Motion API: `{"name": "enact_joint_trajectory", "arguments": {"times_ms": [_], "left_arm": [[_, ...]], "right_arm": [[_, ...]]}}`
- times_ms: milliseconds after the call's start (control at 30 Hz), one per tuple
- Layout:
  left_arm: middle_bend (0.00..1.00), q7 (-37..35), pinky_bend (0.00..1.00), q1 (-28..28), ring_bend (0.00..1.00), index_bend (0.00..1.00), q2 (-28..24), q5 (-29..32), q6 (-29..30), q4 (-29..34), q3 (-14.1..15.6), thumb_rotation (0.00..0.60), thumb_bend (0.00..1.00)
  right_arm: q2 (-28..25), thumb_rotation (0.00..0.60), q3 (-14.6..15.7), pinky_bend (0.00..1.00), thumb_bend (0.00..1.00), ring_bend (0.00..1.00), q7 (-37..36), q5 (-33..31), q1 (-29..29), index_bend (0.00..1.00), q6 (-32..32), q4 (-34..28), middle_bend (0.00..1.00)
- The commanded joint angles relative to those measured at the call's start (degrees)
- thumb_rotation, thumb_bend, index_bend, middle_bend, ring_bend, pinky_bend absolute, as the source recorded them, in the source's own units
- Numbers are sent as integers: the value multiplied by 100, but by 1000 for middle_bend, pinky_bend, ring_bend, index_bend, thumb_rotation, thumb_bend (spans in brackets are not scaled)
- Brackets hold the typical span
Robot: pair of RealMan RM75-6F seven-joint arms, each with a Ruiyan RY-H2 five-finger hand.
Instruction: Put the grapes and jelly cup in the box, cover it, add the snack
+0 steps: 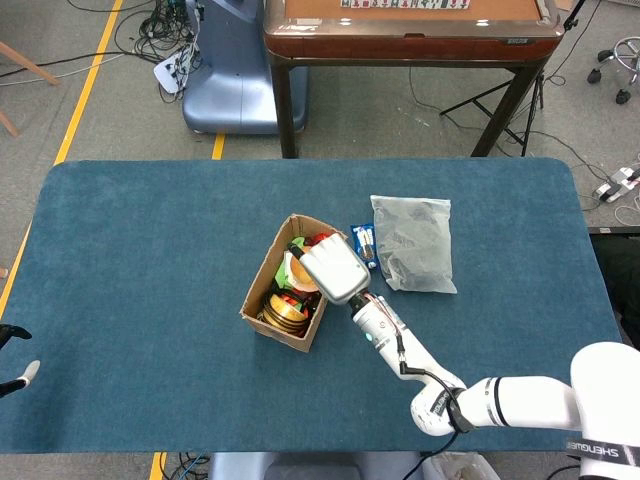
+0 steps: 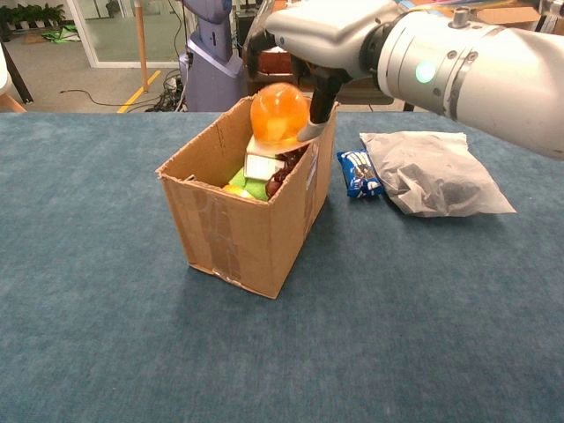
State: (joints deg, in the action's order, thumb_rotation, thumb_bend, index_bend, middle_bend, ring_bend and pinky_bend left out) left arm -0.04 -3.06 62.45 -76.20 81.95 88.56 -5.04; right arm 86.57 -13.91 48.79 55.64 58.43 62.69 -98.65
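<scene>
My right hand (image 2: pixel 304 40) (image 1: pixel 335 270) hovers over the open cardboard box (image 2: pixel 238 225) (image 1: pixel 262 290) and grips the orange jelly cup (image 2: pixel 278 116), held just above the box's opening. In the head view the cup shows beside the hand. Dark grapes (image 2: pixel 291 162) lie inside the box against its right wall, next to green and white items (image 2: pixel 257 174). A small blue snack packet (image 2: pixel 357 172) (image 1: pixel 364 243) lies on the table right of the box. My left hand (image 1: pixel 12 362) shows only at the far left edge of the head view, away from everything, holding nothing.
A grey plastic bag (image 2: pixel 434 174) (image 1: pixel 414 243) lies right of the snack. The blue table cloth (image 1: pixel 150 250) spreads widely around the box. Beyond the far edge stand a wooden table (image 1: pixel 410 30) and a blue robot base (image 1: pixel 225 70).
</scene>
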Motion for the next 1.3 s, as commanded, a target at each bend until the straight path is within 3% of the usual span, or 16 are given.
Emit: {"name": "enact_joint_trajectory", "arguments": {"times_ms": [33,333,433,633,700,800,967,1300], "left_arm": [[379,13,459,0,306,421,3,-7,4,3,4,600,225],[380,112,459,-13,306,421,40,-8,-16,-8,22,600,225],[380,149,459,-16,306,421,49,-11,-10,4,24,600,225],[380,195,459,-28,306,421,65,-18,-34,-3,40,600,224],[379,208,459,-35,306,421,74,-9,-47,-8,39,600,224],[380,226,459,-45,306,421,88,16,-81,-24,40,600,225],[380,248,459,-52,306,421,105,18,-91,-42,45,600,225],[380,197,459,-61,306,421,91,52,-144,-52,45,600,225]], "right_arm": [[-94,600,19,1000,0,1000,-1,94,-41,89,100,-108,1000],[-1025,600,247,1000,0,999,251,515,-535,71,771,-1192,979],[-1440,600,393,982,0,940,360,630,-790,72,1016,-1563,882],[-2192,600,657,746,0,636,88,766,-1301,72,1220,-1891,544],[-2371,600,721,612,0,434,-60,737,-1430,72,1200,-1893,409],[-2539,600,850,449,0,262,-303,707,-1623,72,1125,-1772,277],[-2476,600,1161,283,0,124,-633,892,-1941,72,1014,-1329,140],[-1676,600,1298,244,0,69,-1872,1448,-2367,63,858,237,87]]}}
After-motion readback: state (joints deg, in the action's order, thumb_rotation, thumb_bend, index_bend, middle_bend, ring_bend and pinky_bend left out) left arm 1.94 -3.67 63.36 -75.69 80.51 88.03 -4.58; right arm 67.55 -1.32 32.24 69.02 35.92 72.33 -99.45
